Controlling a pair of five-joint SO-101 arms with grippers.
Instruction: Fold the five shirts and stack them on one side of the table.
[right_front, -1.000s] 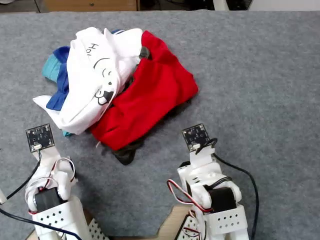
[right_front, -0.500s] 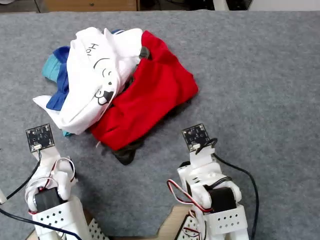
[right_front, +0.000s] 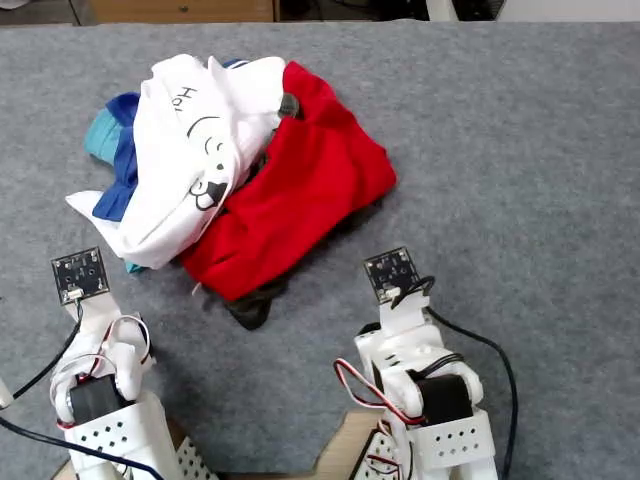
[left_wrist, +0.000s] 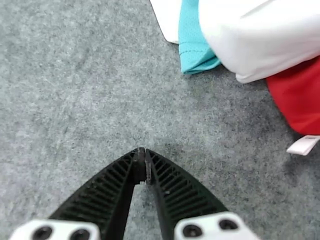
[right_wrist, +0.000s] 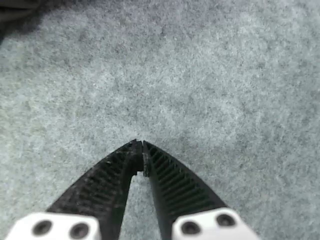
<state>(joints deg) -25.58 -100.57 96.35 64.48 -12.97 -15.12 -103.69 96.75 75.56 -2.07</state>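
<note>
Worktop (right_front: 500, 150): mottled grey felt.
White shirt (right_front: 190, 160): white, with black line drawing and lettering.
Red shirt (right_front: 290, 200): plain red.
Blue shirt (right_front: 120, 170): royal blue.
Teal shirt (right_front: 100, 140): teal.
Black shirt (right_front: 250, 305): black.
Left tool (left_wrist: 140, 156), right tool (right_wrist: 140, 148): ribbed black, white housing.

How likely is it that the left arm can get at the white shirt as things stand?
Probably yes: the shut left gripper sits over bare grey felt, and the white shirt lies uncovered just ahead, with nothing between.
</note>
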